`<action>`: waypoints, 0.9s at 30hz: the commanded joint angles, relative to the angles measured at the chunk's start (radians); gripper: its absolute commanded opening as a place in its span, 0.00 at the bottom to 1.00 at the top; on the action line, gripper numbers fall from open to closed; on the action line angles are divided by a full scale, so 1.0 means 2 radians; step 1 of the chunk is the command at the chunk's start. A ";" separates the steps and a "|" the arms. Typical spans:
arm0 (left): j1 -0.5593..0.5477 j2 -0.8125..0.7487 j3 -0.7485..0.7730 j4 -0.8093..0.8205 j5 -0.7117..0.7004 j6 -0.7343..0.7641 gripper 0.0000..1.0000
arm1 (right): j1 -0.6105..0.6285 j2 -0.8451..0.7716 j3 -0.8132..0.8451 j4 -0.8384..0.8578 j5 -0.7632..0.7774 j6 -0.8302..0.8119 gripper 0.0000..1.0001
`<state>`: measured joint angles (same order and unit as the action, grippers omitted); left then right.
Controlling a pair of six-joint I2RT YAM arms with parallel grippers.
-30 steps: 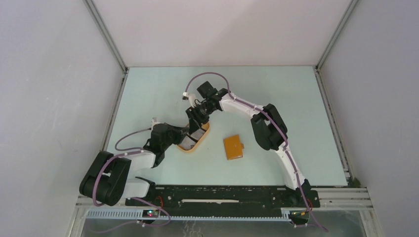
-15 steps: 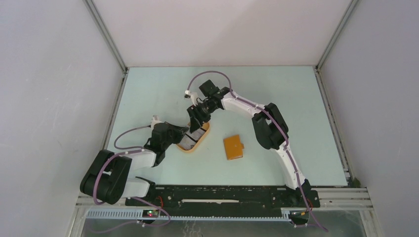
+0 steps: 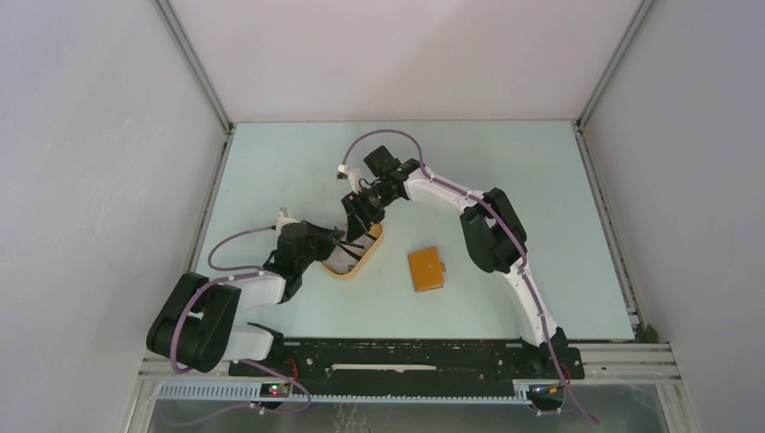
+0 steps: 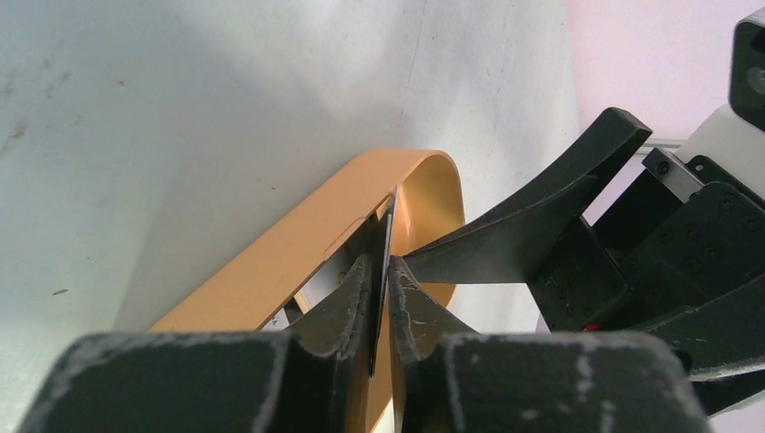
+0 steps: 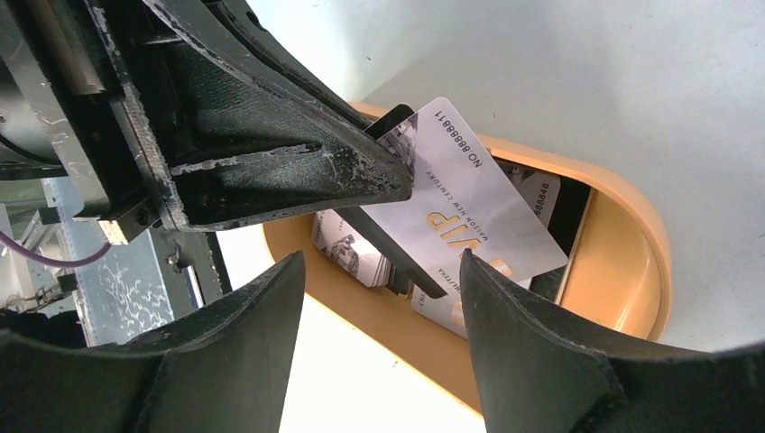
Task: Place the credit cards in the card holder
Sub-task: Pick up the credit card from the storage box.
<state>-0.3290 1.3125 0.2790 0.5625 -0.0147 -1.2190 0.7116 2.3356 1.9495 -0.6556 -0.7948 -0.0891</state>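
Pale mint tabletop (image 3: pixel 505 180) sits inside a white-walled booth. The left arm reaches in from 7 o'clock to the oval orange tray (image 3: pixel 359 270). There the left gripper (image 3: pixel 340 242) is clenched on a VIP credit card (image 5: pixel 469 203), pinching it near one end and holding it tilted above the tray. In the left wrist view this card appears edge-on, as a thin dark line between the closed fingers (image 4: pixel 347 307). Under it, the other credit cards (image 5: pixel 347 253) lie loosely stacked on the tray floor, a further one showing toward 2 o'clock in the right wrist view. At the tray's 12 o'clock end the right gripper (image 3: pixel 354 221) hangs with its jaws spread wide, the raised card showing between and beyond them. One right fingertip comes just beside the card's face, but whether it touches cannot be told. At 3 o'clock from the tray, apart from it and from both grippers, the orange card holder (image 3: pixel 427 269) lies flat and folded shut on the table.
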 commanded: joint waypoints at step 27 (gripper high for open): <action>0.000 -0.010 0.011 0.006 0.004 0.023 0.00 | -0.005 -0.026 0.011 -0.007 -0.015 -0.004 0.72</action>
<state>-0.3294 1.3121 0.2790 0.5652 -0.0040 -1.2018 0.7067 2.3356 1.9495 -0.6632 -0.7998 -0.0891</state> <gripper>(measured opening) 0.040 0.717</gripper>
